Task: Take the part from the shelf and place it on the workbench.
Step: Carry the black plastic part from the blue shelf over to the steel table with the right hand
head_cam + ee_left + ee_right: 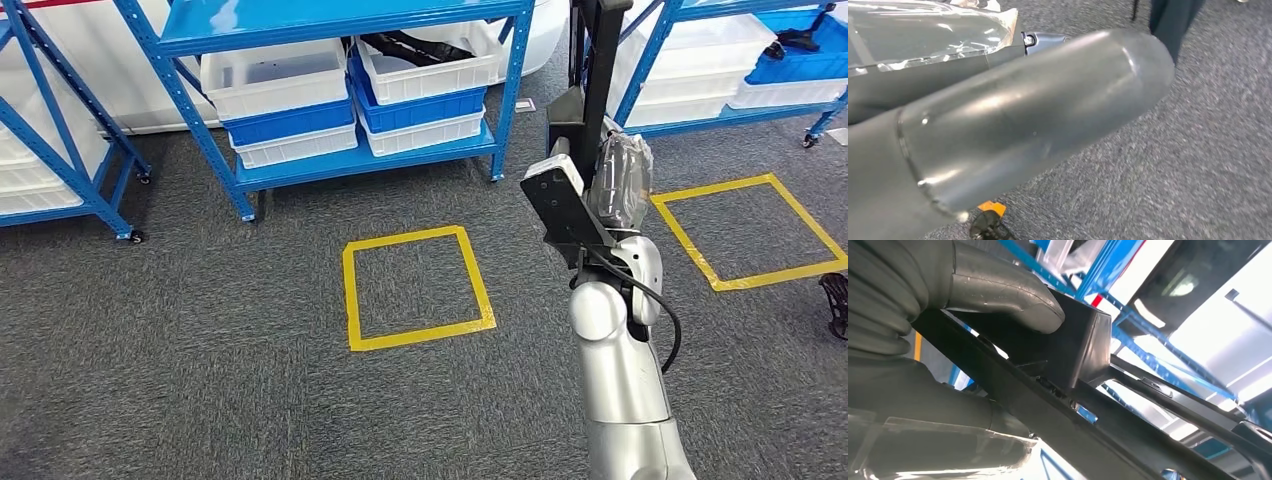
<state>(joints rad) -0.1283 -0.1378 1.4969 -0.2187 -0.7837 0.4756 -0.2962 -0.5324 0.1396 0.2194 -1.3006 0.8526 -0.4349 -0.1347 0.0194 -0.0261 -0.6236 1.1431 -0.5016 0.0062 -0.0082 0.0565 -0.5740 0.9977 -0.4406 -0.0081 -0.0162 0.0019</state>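
Up close from the right wrist, the right hand (973,315) grips the long black plastic part (1068,365), thumb pressed on its boxy block; from the head, that part (590,100) stands upright over grey carpet. Beyond, a blue metal shelf (330,25) holds white and blue bins (285,105). The left hand (1013,130) holds nothing.

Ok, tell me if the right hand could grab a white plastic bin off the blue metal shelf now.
Probably not: the right hand already holds the long black plastic part, so it isn't free for a white plastic bin on the blue metal shelf.
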